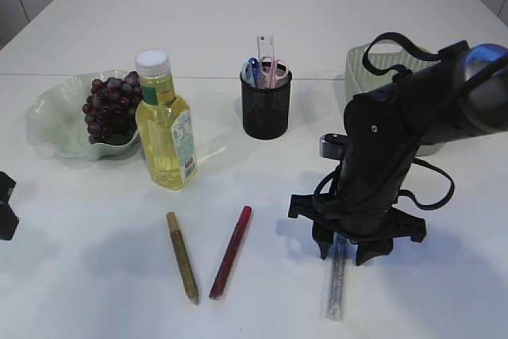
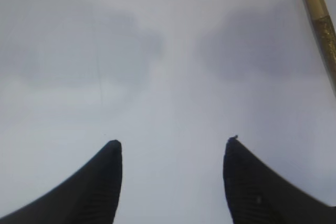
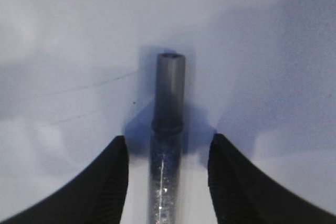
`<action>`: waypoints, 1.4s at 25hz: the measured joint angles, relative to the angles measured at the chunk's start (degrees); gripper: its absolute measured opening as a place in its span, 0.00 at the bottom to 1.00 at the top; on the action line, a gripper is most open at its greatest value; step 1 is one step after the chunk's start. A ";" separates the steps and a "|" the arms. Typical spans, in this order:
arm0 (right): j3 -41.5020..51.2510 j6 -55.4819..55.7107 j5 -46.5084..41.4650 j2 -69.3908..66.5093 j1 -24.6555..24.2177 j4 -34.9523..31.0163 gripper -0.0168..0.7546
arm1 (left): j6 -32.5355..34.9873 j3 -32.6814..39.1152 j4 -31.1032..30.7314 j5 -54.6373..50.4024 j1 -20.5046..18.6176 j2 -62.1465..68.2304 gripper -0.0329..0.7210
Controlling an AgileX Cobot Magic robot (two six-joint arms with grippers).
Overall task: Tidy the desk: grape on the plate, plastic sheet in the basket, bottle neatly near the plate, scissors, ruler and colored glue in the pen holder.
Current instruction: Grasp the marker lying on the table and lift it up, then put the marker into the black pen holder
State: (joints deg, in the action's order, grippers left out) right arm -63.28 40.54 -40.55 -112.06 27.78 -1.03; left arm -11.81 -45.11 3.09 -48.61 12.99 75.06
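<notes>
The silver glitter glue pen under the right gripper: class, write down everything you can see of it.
The silver glitter glue pen is a slim tube lying flat on the white table. It looks like clear plastic filled with sparkly silver glue, with a plain grey cap, set off by a ridge, pointing away from the wrist camera. The right gripper straddles it, a finger on each side with gaps showing, so it is not yet gripped. Only the table touches it.

Matt white surface (image 1: 95,275); black wire-mesh pen holder (image 1: 265,113); clear glossy plastic bottle (image 1: 165,132); glittery silver glue stick (image 3: 167,145) with smooth grey cap; ribbed black fingers (image 3: 113,182)
</notes>
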 joint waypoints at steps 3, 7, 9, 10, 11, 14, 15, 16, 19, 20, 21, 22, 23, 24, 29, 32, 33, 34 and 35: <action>0.00 0.00 0.14 0.00 0.00 -0.35 0.47 | 0.00 0.00 0.00 0.05 0.00 0.00 0.63; 0.00 -0.11 0.14 0.00 0.00 -0.35 0.34 | 0.00 0.00 0.00 0.05 0.00 0.00 0.63; 0.00 -0.11 0.16 0.00 0.00 -0.35 0.25 | 0.00 0.00 0.00 0.05 0.00 0.00 0.63; 0.00 -0.11 0.16 0.00 0.00 -0.35 0.22 | 0.00 0.00 0.00 0.05 0.00 0.00 0.63; 0.00 -0.11 0.26 0.00 0.00 -0.35 0.20 | 0.00 0.00 0.00 0.05 0.00 0.00 0.63; 0.00 -1.21 0.78 0.00 0.00 -0.87 0.18 | 0.00 0.00 0.00 0.05 0.00 0.00 0.63; -0.12 -2.31 0.78 0.00 0.00 -1.56 0.17 | 0.00 0.00 0.00 0.05 0.00 0.00 0.63; -0.51 -3.81 0.87 0.00 0.00 -2.63 0.17 | 0.00 0.00 0.00 0.05 0.00 0.00 0.63; -2.77 -9.64 0.87 0.00 -0.20 -6.93 0.17 | 0.00 0.00 0.00 0.05 0.00 0.00 0.63; -4.05 -12.51 0.71 0.00 -0.37 -9.03 0.17 | 0.00 0.00 0.00 0.05 0.00 0.00 0.63; -5.49 -15.43 0.02 0.00 -0.63 -11.53 0.17 | 0.00 0.00 0.00 0.05 0.00 0.00 0.63; -7.09 -19.07 -0.96 0.00 -1.16 -13.78 0.17 | 0.00 0.00 0.00 0.05 0.00 0.00 0.63; -8.47 -22.48 -2.14 0.00 -1.73 -16.49 0.17 | 0.00 0.00 0.00 0.05 0.00 0.00 0.63; -10.17 -25.32 -3.25 0.00 -2.59 -19.04 0.17 | 0.00 0.00 0.00 0.05 0.00 0.00 0.63; -19.45 -38.81 -9.34 0.00 -8.26 -27.73 0.17 | 0.00 0.00 0.00 0.05 0.00 0.00 0.63; -25.29 -44.36 -11.58 0.00 -12.21 -32.88 0.17 | 0.00 0.00 0.00 0.65 0.00 0.00 0.62; -27.18 -46.44 -11.75 0.00 -13.60 -35.16 0.17 | 0.00 0.00 0.00 0.85 0.00 0.00 0.62; -28.66 -48.80 -11.85 0.00 -14.74 -37.79 0.17 | 0.00 0.00 0.00 1.01 0.00 0.00 0.62; -30.29 -51.08 -11.85 0.00 -16.05 -40.75 0.17 | 0.00 0.00 0.00 1.01 0.00 0.00 0.62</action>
State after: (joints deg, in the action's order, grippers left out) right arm -93.57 -10.54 -52.40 -112.06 11.73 -41.78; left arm -11.81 -45.11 3.09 -47.60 12.99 75.06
